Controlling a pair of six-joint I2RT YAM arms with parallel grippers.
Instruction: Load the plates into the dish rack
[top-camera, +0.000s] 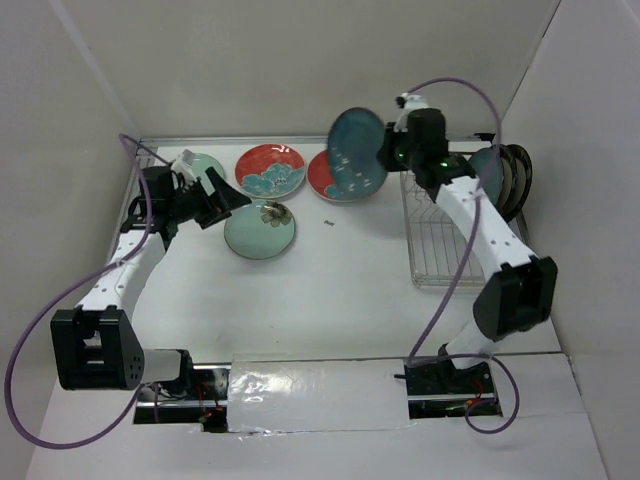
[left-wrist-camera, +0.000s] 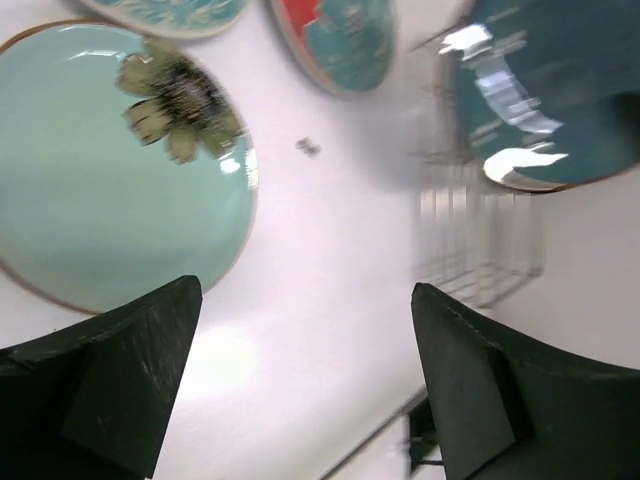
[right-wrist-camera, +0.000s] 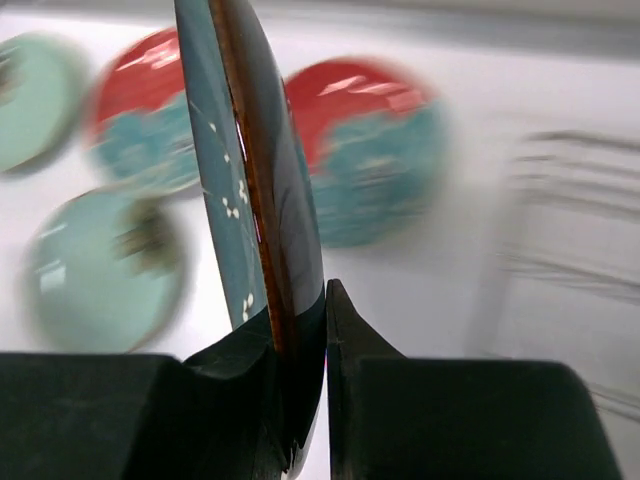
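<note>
My right gripper (top-camera: 388, 143) is shut on the rim of a speckled dark teal plate (top-camera: 356, 140) and holds it upright in the air, left of the dish rack (top-camera: 443, 240). In the right wrist view this plate (right-wrist-camera: 262, 190) stands edge-on between the fingers (right-wrist-camera: 345, 350). My left gripper (top-camera: 226, 206) hovers open and empty at the left, next to a pale mint plate with a dark flower (top-camera: 259, 229); the left wrist view shows that plate (left-wrist-camera: 100, 180) just beyond the fingertips (left-wrist-camera: 150, 340). Two red plates (top-camera: 270, 170) (top-camera: 340, 185) and another mint plate (top-camera: 204, 164) lie behind.
Several dark plates (top-camera: 508, 178) stand in the far end of the rack. White walls close in the table at the back and on both sides. A small dark speck (top-camera: 327, 223) lies on the table between the plates and the rack.
</note>
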